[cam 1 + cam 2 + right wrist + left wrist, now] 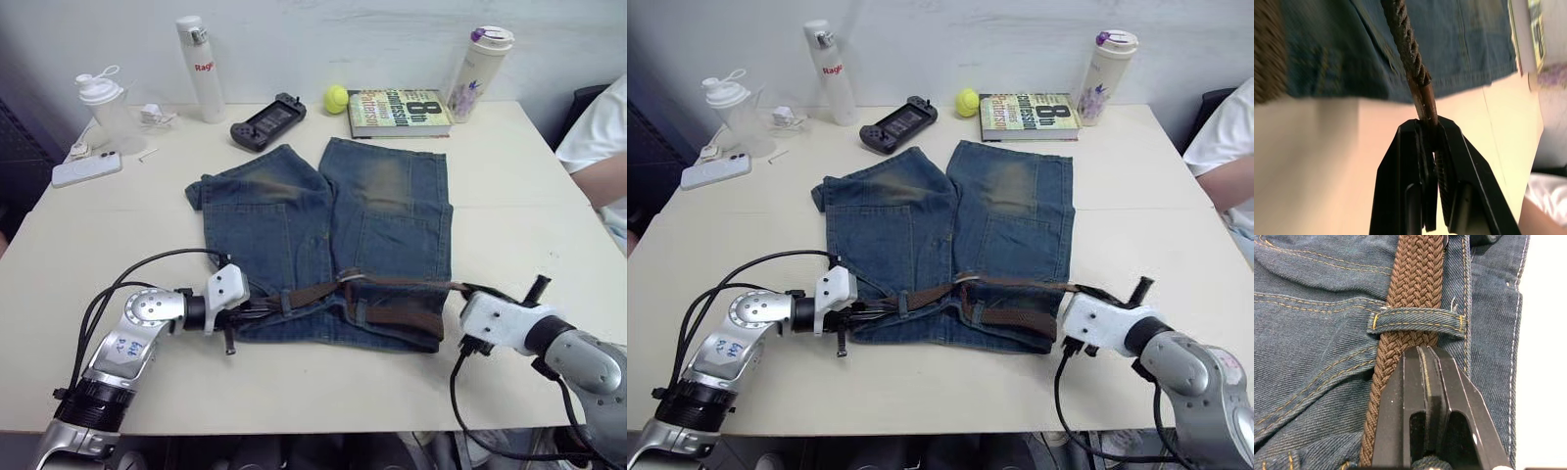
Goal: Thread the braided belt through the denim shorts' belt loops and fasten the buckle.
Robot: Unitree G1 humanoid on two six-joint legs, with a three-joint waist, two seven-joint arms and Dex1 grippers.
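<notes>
The denim shorts [328,245] lie flat on my worktop [294,387], waistband toward me, legs pointing at the book [399,113]. The braided belt [392,315] runs along that waistband. My left claw [1425,352] is pressed together on the shorts' left edge, its tips against the belt just short of a belt loop [1418,322]. My right claw [1430,128], off the shorts' right edge, pinches the belt's leather end.

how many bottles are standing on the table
3: a clear shaker bottle at the far left, a tall white bottle beside it, a floral tumbler at the far right by the book.
</notes>
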